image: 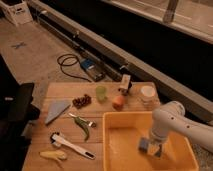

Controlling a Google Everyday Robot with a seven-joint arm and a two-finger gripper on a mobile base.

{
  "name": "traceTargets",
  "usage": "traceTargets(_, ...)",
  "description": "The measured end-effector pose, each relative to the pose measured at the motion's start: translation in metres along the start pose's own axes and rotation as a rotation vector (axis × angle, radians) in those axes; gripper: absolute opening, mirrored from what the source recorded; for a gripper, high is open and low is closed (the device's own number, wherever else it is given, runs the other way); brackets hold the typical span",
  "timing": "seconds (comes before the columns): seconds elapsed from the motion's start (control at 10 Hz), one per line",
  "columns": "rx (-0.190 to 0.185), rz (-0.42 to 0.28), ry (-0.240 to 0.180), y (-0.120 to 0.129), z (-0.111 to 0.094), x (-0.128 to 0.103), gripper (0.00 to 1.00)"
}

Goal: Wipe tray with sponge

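Well, my gripper (154,149) is down inside the tray (117,150), low over its floor toward the right wall. The sponge (144,145) sits right at the gripper's left side, touching or nearly so. The gripper is shut, but whether it is pinching the sponge I cannot tell from this view. The tray fills the bench's near right corner.

I'd judge the sponge light and soft. It will squash under a firm pinch, so it wants holding across its short sides, high enough that the bottom face stays free to rub. The tray looks like stiff, smooth plastic, maybe light enough to skid on the wood if I push hard sideways. Its raised walls will stop each stroke.

Nothing else lies in the tray. Just beyond its far wall stand an orange fruit (118,102), a green cup (101,93) and a white tub (147,94), with a small bottle (124,83) at the far edge. Left of the tray lie a pepper (82,126), a brush (72,145) and, by the near left corner, a banana (53,155). A grey cloth (56,111) and grapes (81,101) sit further back. The items by the far wall are the ones my arm (172,120) could clip.
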Motion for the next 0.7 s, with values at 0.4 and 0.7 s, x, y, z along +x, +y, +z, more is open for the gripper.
traceTargets(0.4, 0.043, 0.03, 0.008, -0.043, -0.007, -0.015, 0.0)
traceTargets(0.7, 0.045, -0.042, -0.03, -0.023, -0.008, -0.05, 0.0)
